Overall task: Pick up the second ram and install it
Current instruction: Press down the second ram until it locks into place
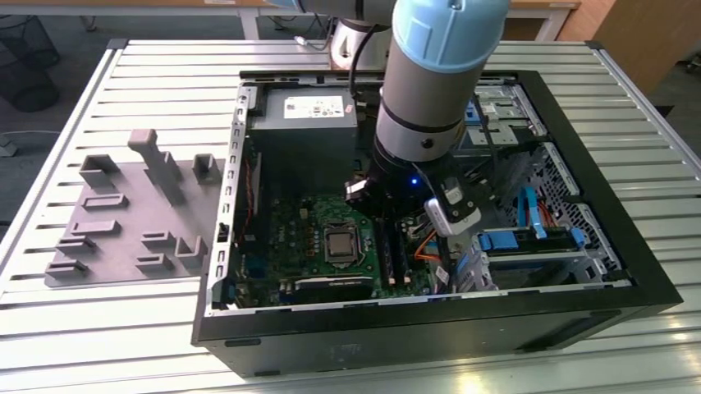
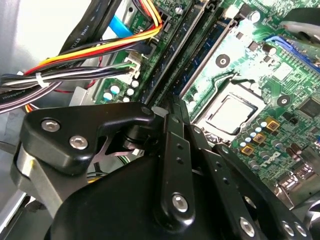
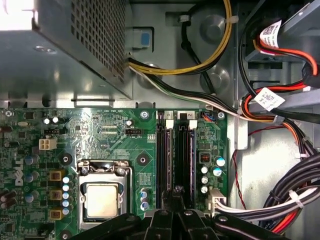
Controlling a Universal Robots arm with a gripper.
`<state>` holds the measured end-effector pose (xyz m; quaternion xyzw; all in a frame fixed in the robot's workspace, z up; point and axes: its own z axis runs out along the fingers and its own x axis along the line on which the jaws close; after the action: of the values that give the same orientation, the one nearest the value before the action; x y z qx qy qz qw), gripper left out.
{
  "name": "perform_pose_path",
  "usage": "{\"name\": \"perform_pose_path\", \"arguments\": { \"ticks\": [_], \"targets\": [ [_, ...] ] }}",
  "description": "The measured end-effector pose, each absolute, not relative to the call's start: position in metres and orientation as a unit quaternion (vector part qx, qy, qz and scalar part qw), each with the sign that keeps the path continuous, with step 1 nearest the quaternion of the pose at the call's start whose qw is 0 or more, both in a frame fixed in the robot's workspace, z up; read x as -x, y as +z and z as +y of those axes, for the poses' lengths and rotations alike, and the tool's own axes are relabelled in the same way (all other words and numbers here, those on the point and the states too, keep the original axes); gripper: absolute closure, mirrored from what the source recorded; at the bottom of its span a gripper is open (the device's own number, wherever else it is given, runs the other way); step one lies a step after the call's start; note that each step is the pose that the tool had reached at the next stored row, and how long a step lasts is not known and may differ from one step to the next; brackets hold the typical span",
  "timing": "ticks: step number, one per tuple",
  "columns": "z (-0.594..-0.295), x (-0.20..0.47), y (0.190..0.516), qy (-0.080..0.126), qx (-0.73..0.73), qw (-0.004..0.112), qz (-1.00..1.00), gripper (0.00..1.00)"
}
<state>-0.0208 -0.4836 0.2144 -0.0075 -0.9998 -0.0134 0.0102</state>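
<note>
My gripper [image 2: 174, 102] [image 3: 176, 191] is shut, its black fingers pressed together with nothing visible between them. It hangs low inside the open computer case [image 1: 613, 271], over two long black slots on the green motherboard [image 3: 115, 145]. In both wrist views a thin blue-green ram stick stands edge-up in each slot, one [image 3: 165, 160] [image 2: 200, 50] nearer the processor, the other [image 3: 186, 160] [image 2: 170, 55] nearer the cables. I cannot tell which is the second ram, nor which one the fingertips touch. In the exterior view the arm's wrist [image 1: 411, 176] covers the slots' far end.
The silver processor socket [image 3: 102, 200] lies beside the slots. A metal power supply box [image 3: 60, 45] stands past them. Bundled coloured cables [image 3: 280, 115] run along the slots' other side. A grey fixture plate with blocks [image 1: 131, 213] lies on the slatted table at the exterior view's left.
</note>
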Motion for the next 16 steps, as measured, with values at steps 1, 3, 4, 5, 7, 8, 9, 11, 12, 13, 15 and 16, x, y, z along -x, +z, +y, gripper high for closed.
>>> {"name": "perform_pose_path", "arguments": {
  "ticks": [1, 3, 4, 5, 7, 8, 9, 11, 12, 13, 15, 16],
  "targets": [
    [-0.483, 0.021, 0.215, -0.014, 0.008, 0.010, -1.000, 0.89],
    [-0.483, 0.021, 0.217, -0.015, 0.008, 0.010, -1.000, 0.89],
    [-0.483, 0.021, 0.218, -0.015, 0.008, 0.010, -1.000, 0.89],
    [-0.483, 0.021, 0.220, -0.015, 0.008, 0.010, -1.000, 0.89],
    [-0.483, 0.021, 0.225, -0.014, 0.008, 0.010, -1.000, 0.89],
    [-0.483, 0.021, 0.227, -0.014, 0.008, 0.010, -1.000, 0.89],
    [-0.483, 0.021, 0.229, -0.014, 0.008, 0.010, -1.000, 0.89],
    [-0.484, 0.021, 0.232, -0.014, 0.008, 0.010, -1.000, 0.89],
    [-0.484, 0.021, 0.233, -0.014, 0.008, 0.010, -1.000, 0.89],
    [-0.484, 0.021, 0.234, -0.014, 0.008, 0.010, -1.000, 0.89],
    [-0.483, 0.021, 0.234, -0.014, 0.008, 0.010, -1.000, 0.89],
    [-0.484, 0.021, 0.234, -0.014, 0.008, 0.010, -1.000, 0.89]
  ]
}}
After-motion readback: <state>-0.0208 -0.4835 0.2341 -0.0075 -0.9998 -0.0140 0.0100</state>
